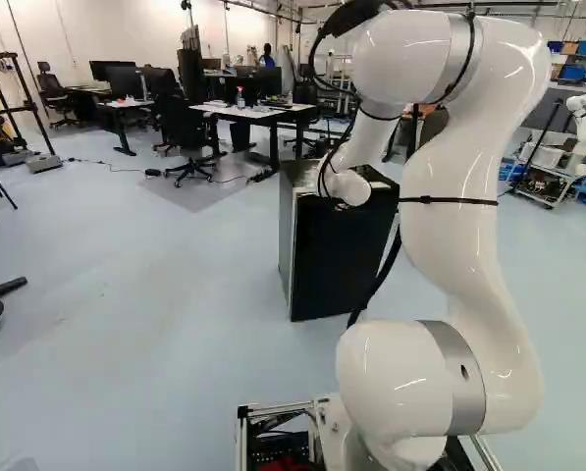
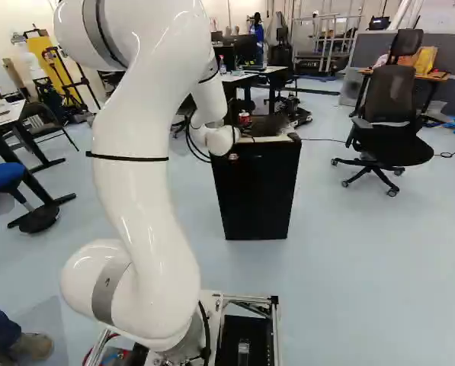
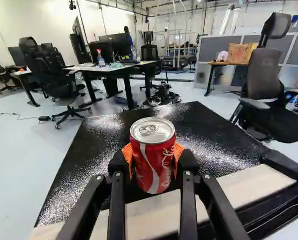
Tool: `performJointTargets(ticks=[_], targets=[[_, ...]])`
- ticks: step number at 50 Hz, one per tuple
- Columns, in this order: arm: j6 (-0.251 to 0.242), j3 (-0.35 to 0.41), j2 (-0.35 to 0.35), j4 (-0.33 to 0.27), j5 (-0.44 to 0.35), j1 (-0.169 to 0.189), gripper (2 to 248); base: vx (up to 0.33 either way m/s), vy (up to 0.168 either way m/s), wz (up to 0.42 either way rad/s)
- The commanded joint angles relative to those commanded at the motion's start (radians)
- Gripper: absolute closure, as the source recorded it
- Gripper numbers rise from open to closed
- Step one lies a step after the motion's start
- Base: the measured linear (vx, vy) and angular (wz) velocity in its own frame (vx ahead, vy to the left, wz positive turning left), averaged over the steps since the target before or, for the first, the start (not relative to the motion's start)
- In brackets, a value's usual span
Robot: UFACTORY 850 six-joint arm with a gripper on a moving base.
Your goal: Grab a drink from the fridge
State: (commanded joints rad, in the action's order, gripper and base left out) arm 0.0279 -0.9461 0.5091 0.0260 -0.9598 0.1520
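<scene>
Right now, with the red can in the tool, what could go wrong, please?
Opening the tool too early might drop or tip the red can; I cannot tell whether it rests on the fridge's black top.

Squeezing harder could dent the can, since the orange pads press it from both sides.

A low sideways swing may drag the fingers across the top, as they reach over it.
</scene>
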Motion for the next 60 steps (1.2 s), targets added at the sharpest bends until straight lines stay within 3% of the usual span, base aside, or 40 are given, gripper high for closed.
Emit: performJointTargets(ticks=[37, 60], targets=[[0.000, 0.005, -0.037, 0.000, 0.000, -0.001, 152, 0.000, 0.000, 0.000], [-0.002, 0.054, -0.080, -0.002, 0.005, -0.009, 152, 0.000, 0.000, 0.000]])
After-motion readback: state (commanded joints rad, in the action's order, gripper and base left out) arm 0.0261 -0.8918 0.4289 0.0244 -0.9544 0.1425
